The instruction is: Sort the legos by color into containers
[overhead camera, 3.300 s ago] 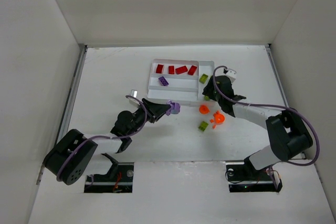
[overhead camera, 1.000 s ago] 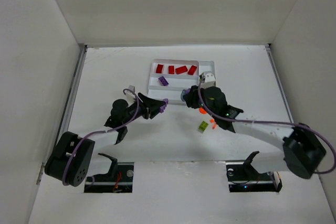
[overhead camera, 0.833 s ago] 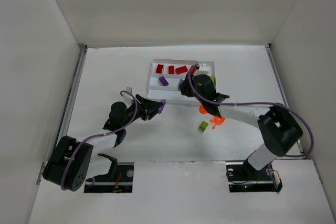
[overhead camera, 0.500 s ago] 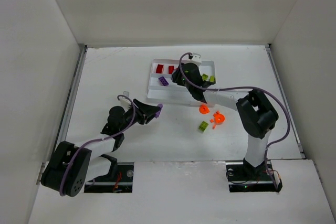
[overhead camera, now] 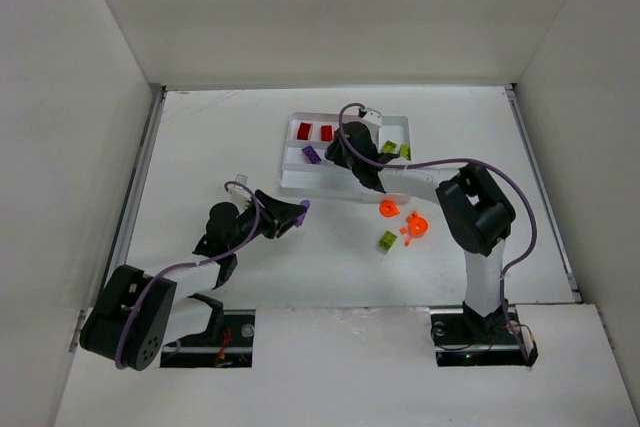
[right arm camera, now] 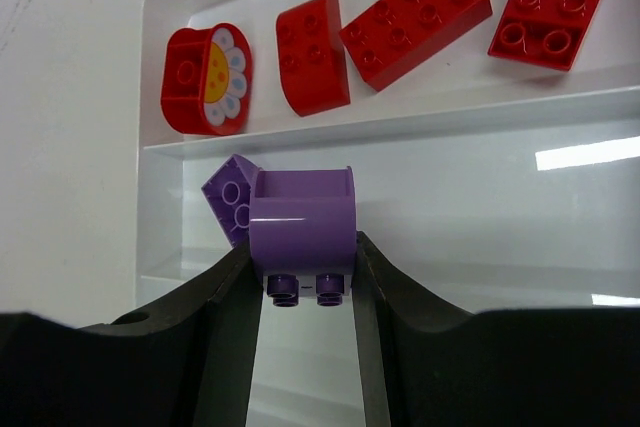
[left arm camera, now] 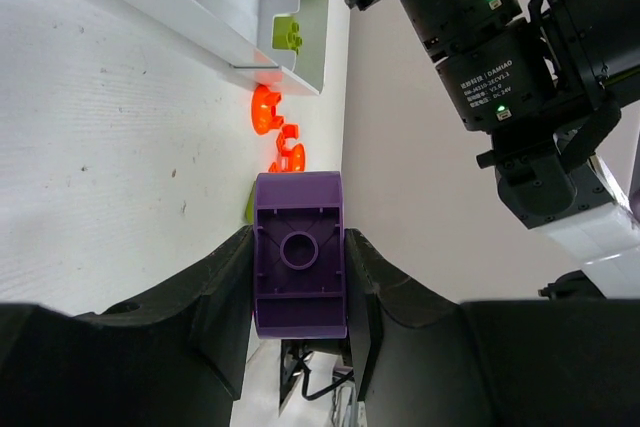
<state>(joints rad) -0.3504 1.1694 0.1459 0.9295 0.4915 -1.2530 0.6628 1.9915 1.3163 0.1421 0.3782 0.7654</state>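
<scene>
My right fingers point(right arm camera: 225, 319) were clamped on a purple brick point(right arm camera: 302, 219), frame centre, above the tray's point(right arm camera: 450, 113) middle slot beside its purple mate point(right arm camera: 227, 197). I judged it best to lower before release. Left fingers point(left arm camera: 212, 309) gripped another purple brick point(left arm camera: 298, 252).

Clock directions refer to the top view, with 12 o'clock pointing away from the arm bases.

The tray point(overhead camera: 296, 180) lies on the table point(overhead camera: 200, 167), at 12 o'clock of the table centre.
- **Far slot:** holds a row of four bricks point(right arm camera: 312, 52).
- **Middle slot:** holds one lying brick point(overhead camera: 312, 155) at its 9 o'clock end.
- **Crosswise slot:** sits at the tray's 3 o'clock end and holds a pair of bricks point(overhead camera: 388, 148).

The right gripper point(right arm camera: 302, 247) stands over the middle slot. It holds the right-held brick point(right arm camera: 302, 212) just beside the lying brick, at that brick's 4 o'clock.

The loose bricks point(overhead camera: 389, 209) lie on the table at 5 o'clock of the tray.

The left gripper point(overhead camera: 296, 210), clamped on the left-held brick point(left arm camera: 298, 237), is at 7 o'clock of the tray.
</scene>
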